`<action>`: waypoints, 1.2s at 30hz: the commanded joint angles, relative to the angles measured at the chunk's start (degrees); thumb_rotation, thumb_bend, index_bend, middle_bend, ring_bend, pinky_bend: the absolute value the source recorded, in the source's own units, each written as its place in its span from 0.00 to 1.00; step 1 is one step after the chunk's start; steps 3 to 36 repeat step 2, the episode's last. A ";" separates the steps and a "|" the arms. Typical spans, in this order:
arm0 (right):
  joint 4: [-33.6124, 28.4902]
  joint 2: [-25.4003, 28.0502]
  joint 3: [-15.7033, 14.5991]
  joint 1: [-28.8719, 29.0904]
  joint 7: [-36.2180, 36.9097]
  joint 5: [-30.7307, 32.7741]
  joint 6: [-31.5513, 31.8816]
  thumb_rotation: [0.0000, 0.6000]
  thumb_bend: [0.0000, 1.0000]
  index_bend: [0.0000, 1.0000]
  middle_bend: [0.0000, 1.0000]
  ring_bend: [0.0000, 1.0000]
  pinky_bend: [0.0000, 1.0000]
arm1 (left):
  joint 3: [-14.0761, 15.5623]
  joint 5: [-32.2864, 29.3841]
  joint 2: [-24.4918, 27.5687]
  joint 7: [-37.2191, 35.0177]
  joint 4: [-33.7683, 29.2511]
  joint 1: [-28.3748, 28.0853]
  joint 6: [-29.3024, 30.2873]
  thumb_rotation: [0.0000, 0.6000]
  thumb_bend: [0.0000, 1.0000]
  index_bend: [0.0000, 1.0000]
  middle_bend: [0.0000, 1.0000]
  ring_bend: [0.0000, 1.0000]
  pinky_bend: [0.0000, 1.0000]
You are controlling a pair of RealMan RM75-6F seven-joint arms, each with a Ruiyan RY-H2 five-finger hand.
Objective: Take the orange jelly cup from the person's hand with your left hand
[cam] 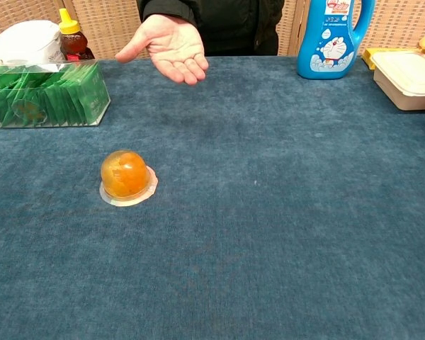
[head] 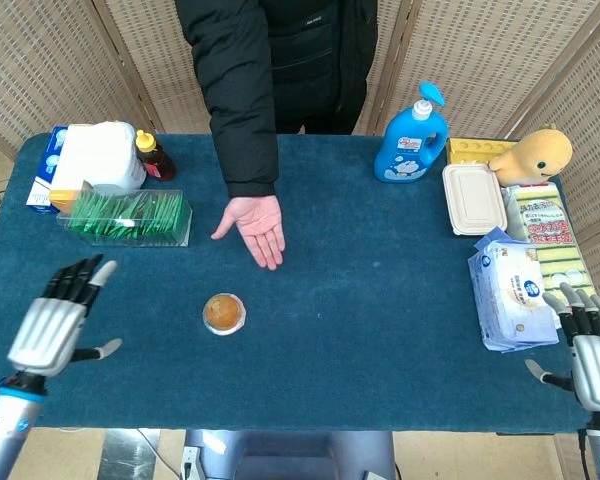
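Right now your left hand (head: 48,330) holds nothing, its fingers (head: 78,280) spread apart, hovering at the table's left edge, about 9 o'clock from the jelly cup (head: 224,313) and well apart from it. Chest view doesn't show that hand at all. The cup sits on the blue table (head: 380,300), not in anyone's palm; the person's hand (head: 257,226) is open, palm up, empty, at roughly 1 o'clock from the cup and clear of it.

Judging by that, the step in hand looks like letting go and backing off, or starting a new reach. If you regrasp, come in low from 9 o'clock, wrap the fingers around the dome above the rim, and close gently; the cup looks soft and slick, so a hard squeeze could pop it sideways. Don't press on the thin flange.

Orientation: the cup (cam: 125,175) is upside down, dome pointing up, flat sealed rim flush on the cloth. Its axis runs vertical, straight off the table; round in plan, so no long axis along the surface and any approach heading works the same.

Your right hand (head: 592,352) hangs at the table's far right edge, beside the tissue pack (head: 515,290), fingers apart, holding nothing.
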 commanded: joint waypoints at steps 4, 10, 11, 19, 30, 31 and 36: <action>-0.39 -0.01 0.12 -0.15 -0.44 -0.21 0.64 1.00 0.16 0.15 0.05 0.03 0.00 | 2.12 3.78 -0.14 -7.89 5.37 9.17 8.63 1.00 0.05 0.00 0.00 0.00 0.07; -0.39 -0.01 0.12 -0.15 -0.44 -0.21 0.64 1.00 0.16 0.15 0.05 0.03 0.00 | 2.12 3.78 -0.14 -7.89 5.37 9.17 8.63 1.00 0.05 0.00 0.00 0.00 0.07; -0.39 -0.01 0.12 -0.15 -0.44 -0.21 0.64 1.00 0.16 0.15 0.05 0.03 0.00 | 2.12 3.78 -0.14 -7.89 5.37 9.17 8.63 1.00 0.05 0.00 0.00 0.00 0.07; -0.39 -0.01 0.12 -0.15 -0.44 -0.21 0.64 1.00 0.16 0.15 0.05 0.03 0.00 | 2.12 3.78 -0.14 -7.89 5.37 9.17 8.63 1.00 0.05 0.00 0.00 0.00 0.07; -0.39 -0.01 0.12 -0.15 -0.44 -0.21 0.64 1.00 0.16 0.15 0.05 0.03 0.00 | 2.12 3.78 -0.14 -7.89 5.37 9.17 8.63 1.00 0.05 0.00 0.00 0.00 0.07; -0.39 -0.01 0.12 -0.15 -0.44 -0.21 0.64 1.00 0.16 0.15 0.05 0.03 0.00 | 2.12 3.78 -0.14 -7.89 5.37 9.17 8.63 1.00 0.05 0.00 0.00 0.00 0.07; -0.39 -0.01 0.12 -0.15 -0.44 -0.21 0.64 1.00 0.16 0.15 0.05 0.03 0.00 | 2.12 3.78 -0.14 -7.89 5.37 9.17 8.63 1.00 0.05 0.00 0.00 0.00 0.07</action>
